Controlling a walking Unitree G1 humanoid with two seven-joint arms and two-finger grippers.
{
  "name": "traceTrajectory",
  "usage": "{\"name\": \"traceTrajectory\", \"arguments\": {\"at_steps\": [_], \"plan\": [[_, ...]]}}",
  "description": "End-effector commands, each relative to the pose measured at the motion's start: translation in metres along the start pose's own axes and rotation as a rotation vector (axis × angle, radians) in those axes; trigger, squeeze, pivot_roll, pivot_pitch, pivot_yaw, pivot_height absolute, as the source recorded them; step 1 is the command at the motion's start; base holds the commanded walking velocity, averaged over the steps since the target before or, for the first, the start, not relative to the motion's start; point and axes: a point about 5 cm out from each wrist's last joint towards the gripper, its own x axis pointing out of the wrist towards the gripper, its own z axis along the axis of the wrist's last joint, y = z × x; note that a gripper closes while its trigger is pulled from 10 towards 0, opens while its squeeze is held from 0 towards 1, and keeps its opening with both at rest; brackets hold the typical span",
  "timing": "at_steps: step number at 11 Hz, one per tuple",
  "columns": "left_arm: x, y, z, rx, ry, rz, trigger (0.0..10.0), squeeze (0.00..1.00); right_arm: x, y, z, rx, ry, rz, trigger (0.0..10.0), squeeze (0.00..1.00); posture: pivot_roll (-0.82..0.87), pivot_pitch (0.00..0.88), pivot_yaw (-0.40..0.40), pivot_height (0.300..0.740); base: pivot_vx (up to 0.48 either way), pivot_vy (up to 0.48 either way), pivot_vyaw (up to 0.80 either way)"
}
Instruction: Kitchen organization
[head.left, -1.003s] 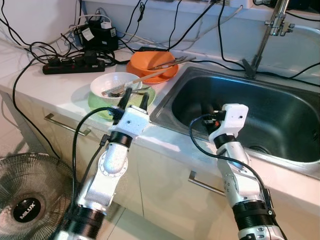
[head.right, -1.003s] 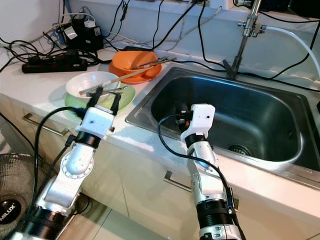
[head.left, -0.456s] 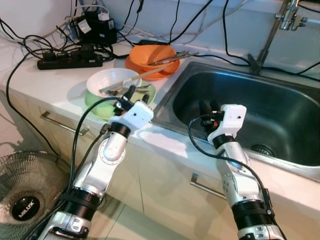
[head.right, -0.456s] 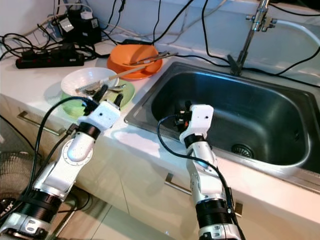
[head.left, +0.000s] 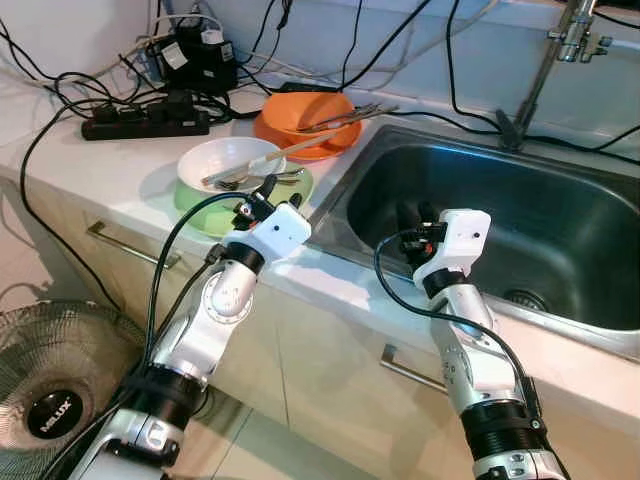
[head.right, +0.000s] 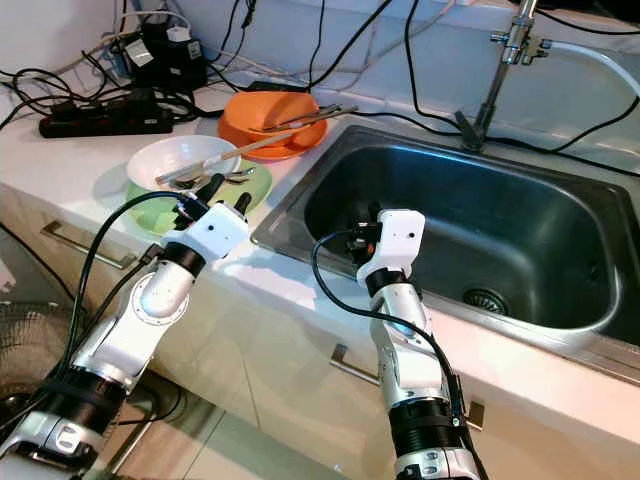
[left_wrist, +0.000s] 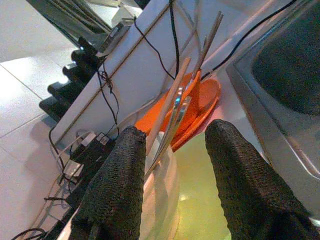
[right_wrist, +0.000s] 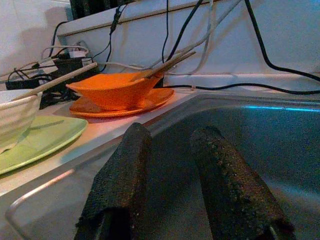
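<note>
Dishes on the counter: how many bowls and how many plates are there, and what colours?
Bowls: 2, a white bowl and an orange bowl.
Plates: 2, a green plate under the white bowl and an orange plate under the orange bowl.
Total: 4 dishes.

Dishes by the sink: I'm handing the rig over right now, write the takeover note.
Left gripper: open, empty, at the near edge of the green plate, which carries the white bowl with chopsticks and cutlery.
Right gripper: open, empty, hovering over the sink at its near left.
Orange bowl with utensils sits on its orange plate behind.
Done: nothing moved yet; no dishes visible in the sink.
Left: grasp and sort both stacks.
</note>
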Motion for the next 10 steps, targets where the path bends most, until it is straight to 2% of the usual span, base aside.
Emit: {"name": "traceTrajectory", "arguments": {"at_steps": [1, 5, 6, 7, 10], "plan": [[0.006, 0.002, 0.002, 0.014, -0.002, -0.012, 10.0, 0.0, 0.002, 0.003, 0.001, 0.012, -0.01, 0.004, 10.0, 0.0, 0.15, 0.001, 0.018, 0.74, 0.0, 0.0, 0.0], [0.016, 0.009, 0.001, 0.045, 0.009, 0.001, 10.0, 0.0, 0.001, 0.004, 0.0, 0.017, -0.008, 0.003, 10.0, 0.0, 0.14, 0.008, 0.022, 0.74, 0.0, 0.0, 0.0], [0.017, 0.009, 0.001, 0.047, 0.009, 0.004, 4.7, 0.0, 0.0, 0.004, 0.0, 0.017, -0.007, 0.001, 10.0, 0.0, 0.14, 0.009, 0.022, 0.74, 0.0, 0.0, 0.0], [0.017, 0.008, 0.0, 0.048, 0.006, -0.002, 0.0, 0.0, 0.001, 0.003, 0.0, 0.017, -0.006, -0.001, 10.0, 0.0, 0.14, 0.011, 0.021, 0.74, 0.0, 0.0, 0.0], [0.017, 0.007, -0.001, 0.05, 0.009, -0.003, 0.0, 0.0, 0.0, 0.005, -0.001, 0.021, -0.003, 0.003, 10.0, 0.0, 0.14, 0.017, 0.021, 0.74, 0.0, 0.0, 0.0]]}}
